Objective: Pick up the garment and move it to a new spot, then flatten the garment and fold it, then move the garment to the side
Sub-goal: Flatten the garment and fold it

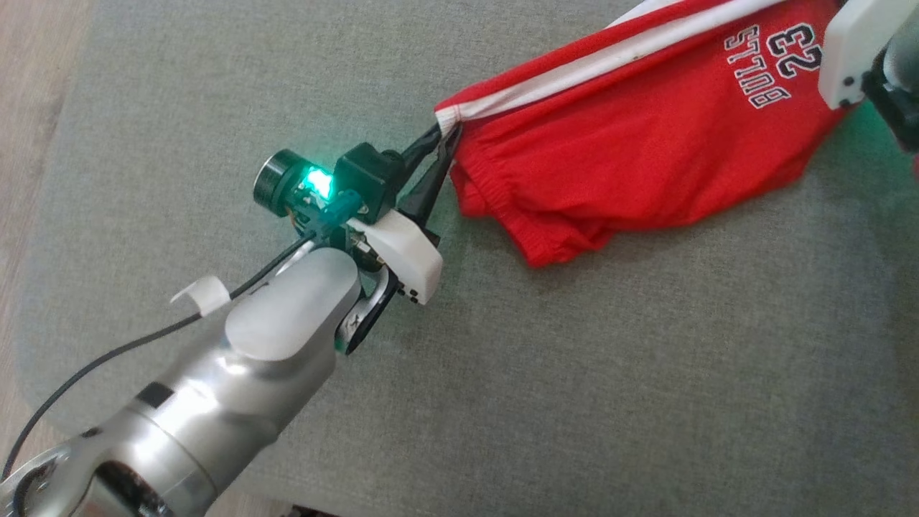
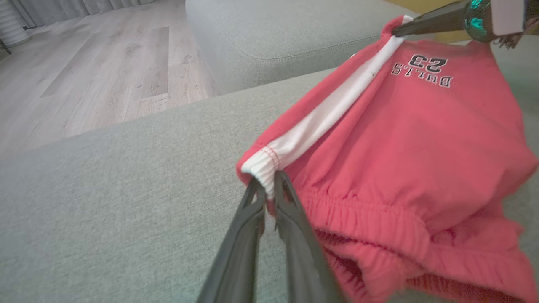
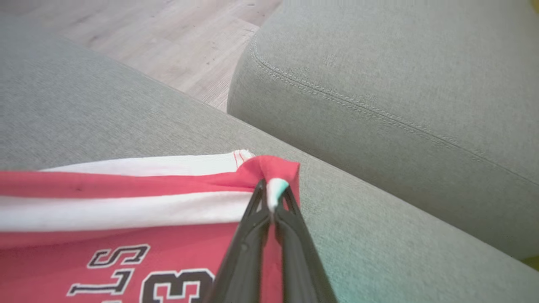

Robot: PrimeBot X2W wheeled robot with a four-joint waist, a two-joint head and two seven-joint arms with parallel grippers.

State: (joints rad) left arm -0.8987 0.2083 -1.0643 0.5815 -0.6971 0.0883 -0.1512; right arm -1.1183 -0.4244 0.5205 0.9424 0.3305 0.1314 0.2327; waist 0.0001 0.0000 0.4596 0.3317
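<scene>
The garment point(image 1: 646, 143) is a pair of red shorts with a white side stripe and "BULLS 23" printed on it, stretched across a grey-green cushion point(image 1: 502, 373). My left gripper point(image 1: 446, 136) is shut on the white waistband corner point(image 2: 263, 170) at the garment's left end. Its dark fingers point(image 2: 290, 227) pinch the elastic edge. My right gripper point(image 3: 273, 195) is shut on the hem corner at the other end of the garment point(image 3: 126, 210); its white housing point(image 1: 854, 50) shows at the top right. Between the two grips the stripe edge is taut, and the rest sags onto the cushion.
A second grey-green cushion point(image 3: 400, 84) lies beyond a gap. Pale wooden floor point(image 2: 84, 75) runs past the cushion's far edge. A black cable point(image 1: 108, 359) trails along my left forearm. Open cushion surface spreads below and left of the garment.
</scene>
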